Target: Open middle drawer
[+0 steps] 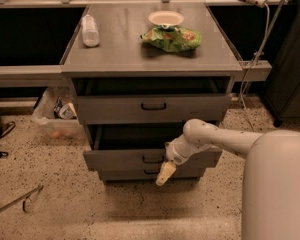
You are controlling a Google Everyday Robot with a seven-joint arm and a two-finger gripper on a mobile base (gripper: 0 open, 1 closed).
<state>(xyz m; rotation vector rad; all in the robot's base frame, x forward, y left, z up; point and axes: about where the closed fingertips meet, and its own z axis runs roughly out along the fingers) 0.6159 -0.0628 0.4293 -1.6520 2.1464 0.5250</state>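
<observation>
The grey metal cabinet (150, 59) has three drawers. The middle drawer (115, 160) stands pulled out toward me, with a dark gap above its front and its small black handle (152, 159) at the centre. My gripper (165, 173) hangs just right of and below that handle, in front of the bottom drawer (190, 173). My white arm (215, 139) reaches in from the right. The top drawer (115, 109), with its own black handle (153, 106), sits above and is slightly out.
On the cabinet top lie a white bottle (90, 30), a white bowl (165, 18) and a green bag (172, 38). A clear bin (55, 119) with items stands on the floor at the left. A cable (252, 59) hangs at the right.
</observation>
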